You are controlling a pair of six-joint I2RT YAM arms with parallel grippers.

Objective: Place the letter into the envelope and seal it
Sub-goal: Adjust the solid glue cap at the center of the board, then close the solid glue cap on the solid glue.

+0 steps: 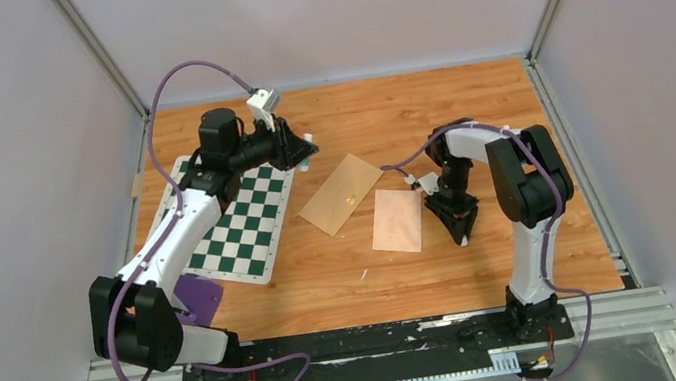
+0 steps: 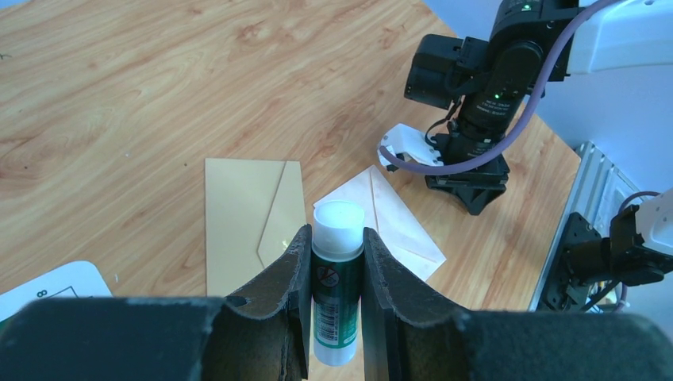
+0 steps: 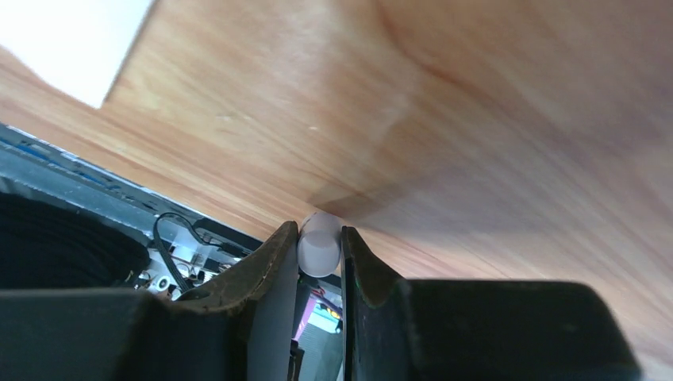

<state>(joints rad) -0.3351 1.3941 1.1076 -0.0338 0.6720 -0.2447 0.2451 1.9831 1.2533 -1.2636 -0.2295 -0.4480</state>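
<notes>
- The left claw (image 2: 335, 238) is clamping an uncapped glue stick (image 2: 337, 302) and holding it raised over the far end of the checkered mat (image 1: 249, 229).
- The right claw (image 3: 317, 230) is pinching a small white round piece (image 3: 319, 250), probably the stick's cap. Its tips are hanging low over the counter (image 1: 464, 111), just beside the letter.
- The letter (image 1: 396, 220) is lying flat on the counter, outside the tan envelope (image 1: 342, 195). Their near corners are touching or nearly so; I cannot tell which. Its printed border is not showing in these views.
- Risk: both claws are carrying something, so neither is free to lift the sheet.
- Risk: the bare glue tip is sitting exposed and could smear paper or wood if lowered too soon.
- Risk: the white piece is being gripped only at the fingertips, so a fast swing could shake it loose.
- Risk: the thin sheet is lying flush and offering no raised edge, so dragging it could crease it.
- Room: open wood is lying beyond and in front of both papers. The mat is crowding the left side, and the right arm is working nearer the counter's right edge.
</notes>
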